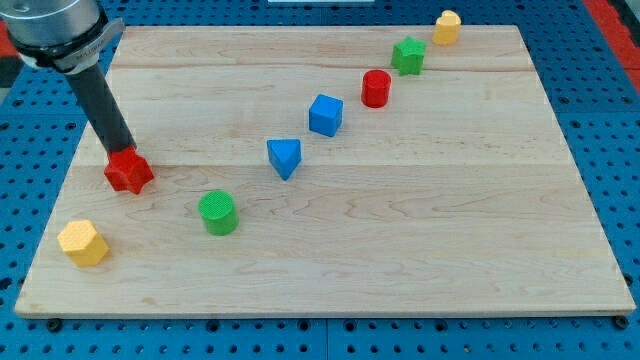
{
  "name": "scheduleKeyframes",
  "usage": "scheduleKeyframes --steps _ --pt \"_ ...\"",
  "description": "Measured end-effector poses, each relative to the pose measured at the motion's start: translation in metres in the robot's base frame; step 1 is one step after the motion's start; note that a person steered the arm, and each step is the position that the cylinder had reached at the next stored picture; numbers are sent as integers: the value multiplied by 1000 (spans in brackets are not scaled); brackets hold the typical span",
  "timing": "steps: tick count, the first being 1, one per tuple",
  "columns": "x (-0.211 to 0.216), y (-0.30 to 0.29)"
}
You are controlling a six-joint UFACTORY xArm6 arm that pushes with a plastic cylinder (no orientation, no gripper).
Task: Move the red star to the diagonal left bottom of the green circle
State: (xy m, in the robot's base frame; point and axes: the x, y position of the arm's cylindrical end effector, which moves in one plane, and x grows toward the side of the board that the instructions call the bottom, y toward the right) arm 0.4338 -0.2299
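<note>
1. Pale wooden board (pixel 330 280) on a blue pegboard bench (pixel 620 120); it carries all the blocks. Most sit in a loose diagonal line from the view's bottom left to top right.
2. Dark rod slants down from the view's top left; my tip (pixel 123 152) touches the upper edge of the red plastic star block (pixel 128 172). No pincer on this rig, so nothing is open, closed or gripping; contact is push only.
3. Red star sits near the view's left edge, left of and a little above the green plastic cylinder (the green circle) (pixel 218 212), with a clear gap between them.
4. Target spot is below-left of the green circle, roughly between it and the yellow hexagonal block (pixel 83 242) at bottom left.
5. Step in hand, as I judge it: push the star down and slightly right. Tip already sits on the upper side, good for that. Keep the push line through the star's centre so it doesn't spin off; stop short of the yellow block and don't clip the green circle.
6. Star orientation: lies flat, points splay all round, no real long axis; one point seems aimed at the view's right, but it's hard to tell.
7. Others, untouched: blue triangular block (pixel 284 157), blue cube (pixel 325 114), red cylinder (pixel 376 88), green star-like block (pixel 408 55), small yellow block (pixel 447 26).
</note>
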Motion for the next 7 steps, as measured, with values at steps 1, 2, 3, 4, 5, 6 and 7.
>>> scheduleKeyframes --steps 1,2,3,4,5,6,7 --pt "16 12" --pt "33 28" --pt "49 43" --pt "66 58" --pt "82 70" --pt "97 76" --pt "105 71"
